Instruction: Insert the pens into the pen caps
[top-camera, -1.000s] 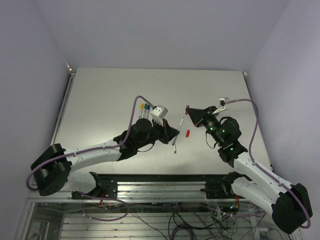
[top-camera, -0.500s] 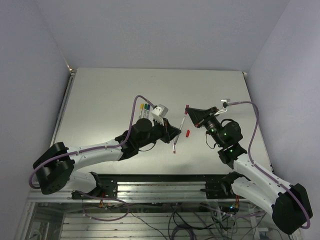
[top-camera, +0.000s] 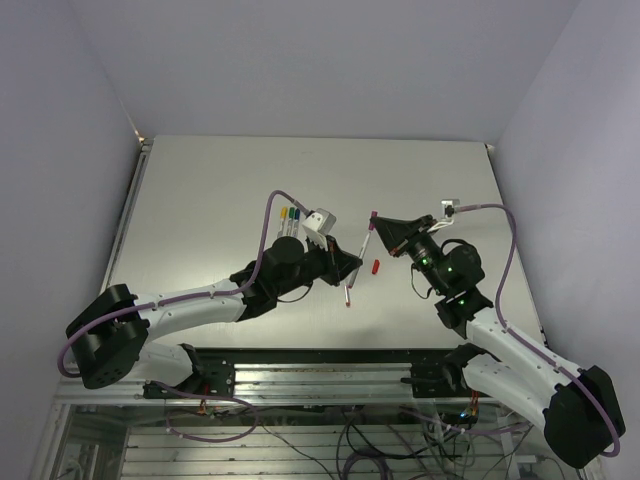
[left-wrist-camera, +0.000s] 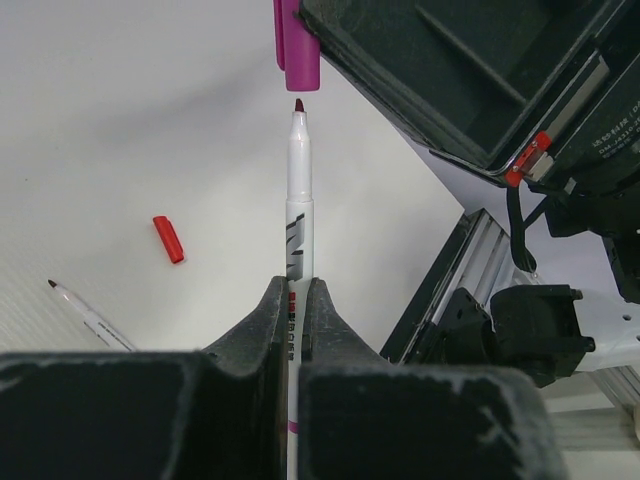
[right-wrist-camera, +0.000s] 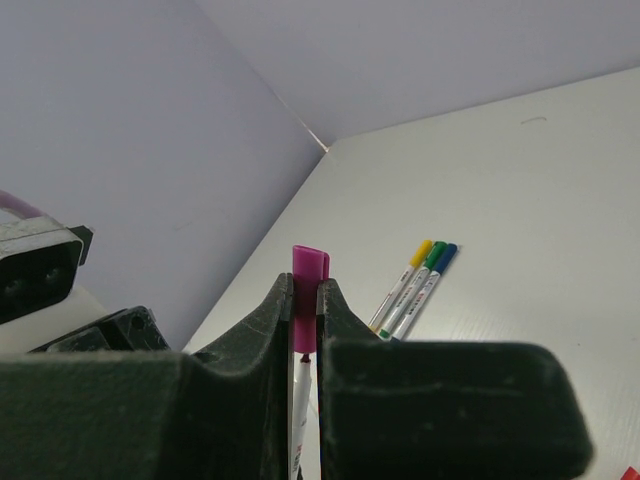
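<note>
My left gripper (left-wrist-camera: 297, 285) is shut on a whitish pen (left-wrist-camera: 298, 200) with a purple tip, held above the table. My right gripper (right-wrist-camera: 306, 285) is shut on the purple pen cap (left-wrist-camera: 298, 45), its open end facing the pen. The tip sits in line with the cap's mouth, a small gap short of it. In the top view the two grippers meet at mid-table, left gripper (top-camera: 348, 266) and right gripper (top-camera: 377, 220), with the pen (top-camera: 364, 246) between them. A red cap (left-wrist-camera: 168, 239) and an uncapped red-tipped pen (left-wrist-camera: 85, 315) lie on the table.
Three capped pens, yellow, green and blue (right-wrist-camera: 415, 275), lie side by side on the table (top-camera: 200, 200) behind the left arm, seen as the capped pens (top-camera: 290, 219) in the top view. The red cap (top-camera: 375, 267) lies under the grippers. Walls close the table's back and sides.
The left gripper has moved the pen slightly to the right, bringing its tip closer to the cap. The right gripper shifted slightly. Over the last half second almost nothing moved.
</note>
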